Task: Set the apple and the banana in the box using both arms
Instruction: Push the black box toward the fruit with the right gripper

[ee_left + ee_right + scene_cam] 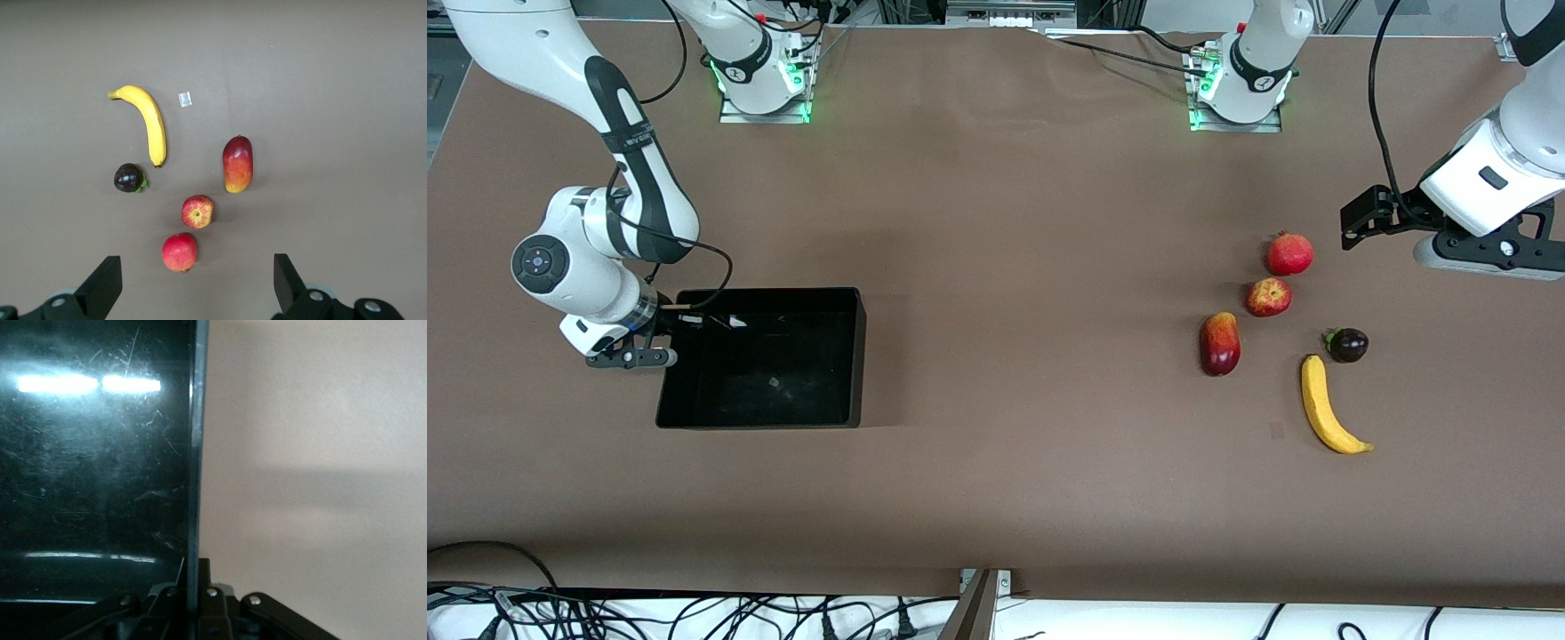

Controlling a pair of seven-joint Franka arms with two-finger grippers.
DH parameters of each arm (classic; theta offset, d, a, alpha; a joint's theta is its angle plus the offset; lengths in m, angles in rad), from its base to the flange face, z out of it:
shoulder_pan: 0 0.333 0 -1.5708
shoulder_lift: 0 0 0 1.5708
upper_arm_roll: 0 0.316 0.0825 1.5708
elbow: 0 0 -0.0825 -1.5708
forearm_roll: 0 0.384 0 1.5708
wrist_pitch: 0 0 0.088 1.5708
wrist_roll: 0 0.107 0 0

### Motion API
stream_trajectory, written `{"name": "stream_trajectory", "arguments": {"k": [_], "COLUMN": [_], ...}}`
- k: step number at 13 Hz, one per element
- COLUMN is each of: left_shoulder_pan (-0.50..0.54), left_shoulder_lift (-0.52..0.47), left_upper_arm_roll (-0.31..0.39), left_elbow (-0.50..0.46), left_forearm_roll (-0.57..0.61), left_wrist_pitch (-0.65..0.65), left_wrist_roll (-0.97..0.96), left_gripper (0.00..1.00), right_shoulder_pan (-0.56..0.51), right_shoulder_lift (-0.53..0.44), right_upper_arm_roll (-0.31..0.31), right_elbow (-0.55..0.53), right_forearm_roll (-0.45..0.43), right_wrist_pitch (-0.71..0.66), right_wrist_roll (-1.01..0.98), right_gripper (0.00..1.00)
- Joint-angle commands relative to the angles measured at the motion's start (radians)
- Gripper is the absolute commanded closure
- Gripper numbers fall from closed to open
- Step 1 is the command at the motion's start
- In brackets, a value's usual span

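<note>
Black box (852,356) wall clamped by right end effector (192,603) | left end effector (193,283) spread above apple (197,211)

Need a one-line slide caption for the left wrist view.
Open left pincer above five fruits: pomegranate, apple, mango, mangosteen, banana.

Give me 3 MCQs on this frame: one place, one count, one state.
1. Where is the banana relative to the apple?
A. nearer the front camera
B. in the box
C. on top of it

2. How many fruits lie on the table?
A. three
B. five
C. seven

3. How is the right gripper?
A. open over the fruits
B. holding the banana
C. shut on the box wall

Key: 1 A, the banana lies lower in the front view. 2 B, the left wrist view shows five. 3 C, the right wrist view shows the wall clamped between its fingers.
</note>
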Motion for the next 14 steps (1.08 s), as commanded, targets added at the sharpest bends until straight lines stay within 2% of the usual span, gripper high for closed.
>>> {"name": "stream_trajectory", "arguments": {"k": [1,2,3,6,10,12,14], "left_shoulder_pan": [-0.003,-0.001,-0.001,-0.001,-0.001,-0.001,0.0], "left_shoulder_lift": [0.006,0.006,0.006,0.009,0.007,0.012,0.015], "left_upper_arm_roll": [-0.003,-0.003,-0.003,-0.003,-0.001,-0.001,-0.001], "left_elbow": [0.026,0.023,0.023,0.021,0.017,0.017,0.017], "left_forearm_roll": [0.018,0.018,0.018,0.018,0.018,0.018,0.019], "left_wrist_pitch": [-0.032,-0.034,-0.034,-0.032,-0.041,-0.038,-0.032], "left_wrist_roll": [-0.014,-0.019,-0.019,-0.019,-0.019,-0.031,-0.033], "left_gripper": [0.0,0.0,0.0,0.0,0.0,0.0,0.0], "right_shoulder_pan": [0.001,0.019,0.063,0.23,0.454,0.562,0.627], "right_shoulder_lift": [-0.024,-0.022,-0.019,0.01,0.114,0.207,0.283], "right_upper_arm_roll": [0.08,0.128,0.142,0.142,0.143,0.14,0.134], "right_elbow": [0.075,0.138,0.203,0.35,0.447,0.543,0.606], "right_forearm_roll": [-0.002,0.003,0.003,0.004,0.111,0.104,0.102], "right_wrist_pitch": [-0.097,-0.164,-0.221,-0.346,-0.332,-0.28,-0.22], "right_wrist_roll": [0.023,0.037,0.089,0.311,0.579,0.761,0.858], "right_gripper": [1.0,1.0,1.0,1.0,1.0,1.0,1.0]}}
